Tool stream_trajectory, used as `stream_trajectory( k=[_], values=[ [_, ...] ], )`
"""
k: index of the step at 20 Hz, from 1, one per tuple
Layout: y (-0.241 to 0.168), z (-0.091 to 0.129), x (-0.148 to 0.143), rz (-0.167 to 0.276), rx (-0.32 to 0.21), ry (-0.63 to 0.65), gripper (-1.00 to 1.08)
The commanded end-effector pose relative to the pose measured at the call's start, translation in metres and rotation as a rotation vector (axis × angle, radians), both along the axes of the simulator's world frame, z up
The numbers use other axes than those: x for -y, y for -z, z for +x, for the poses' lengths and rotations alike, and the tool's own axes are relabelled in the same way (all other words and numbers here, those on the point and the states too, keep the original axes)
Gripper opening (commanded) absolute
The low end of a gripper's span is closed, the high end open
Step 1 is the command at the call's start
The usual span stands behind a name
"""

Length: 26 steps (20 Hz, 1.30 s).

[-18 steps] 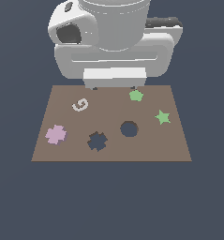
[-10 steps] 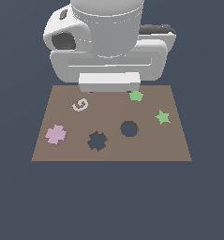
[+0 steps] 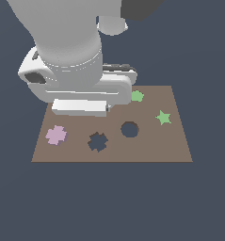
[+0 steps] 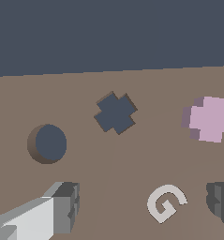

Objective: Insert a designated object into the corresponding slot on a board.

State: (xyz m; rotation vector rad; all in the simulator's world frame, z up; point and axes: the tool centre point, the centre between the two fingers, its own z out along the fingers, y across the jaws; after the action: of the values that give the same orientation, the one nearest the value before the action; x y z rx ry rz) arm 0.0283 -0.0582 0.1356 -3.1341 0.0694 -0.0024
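Claw (image 4: 141,213) spread apart over the board (image 4: 132,164), gripping nothing, white spiral (image 4: 166,202) between its fingers (image 4: 62,206). Beyond: pink piece (image 4: 208,119), unheld, beside cross-shaped slot (image 4: 115,112).

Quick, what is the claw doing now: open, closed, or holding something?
Claw: open and holding nothing. Its two fingers stand wide apart above the board, with the white spiral piece lying between them, untouched.
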Motion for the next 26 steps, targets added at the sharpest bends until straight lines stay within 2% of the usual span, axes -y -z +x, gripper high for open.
stream_trajectory(
  k=[1, 7, 13, 19, 26],
  values=[
    [0.016, 0.007, 0.021, -0.002, -0.001, 0.021, 1.00],
    [0.052, 0.025, 0.070, -0.005, -0.001, 0.070, 1.00],
    [0.074, 0.035, 0.100, -0.006, -0.002, 0.101, 1.00],
    [0.083, 0.040, 0.114, -0.006, -0.002, 0.115, 1.00],
    [0.087, 0.040, 0.115, -0.007, -0.003, 0.117, 1.00]
  ],
)
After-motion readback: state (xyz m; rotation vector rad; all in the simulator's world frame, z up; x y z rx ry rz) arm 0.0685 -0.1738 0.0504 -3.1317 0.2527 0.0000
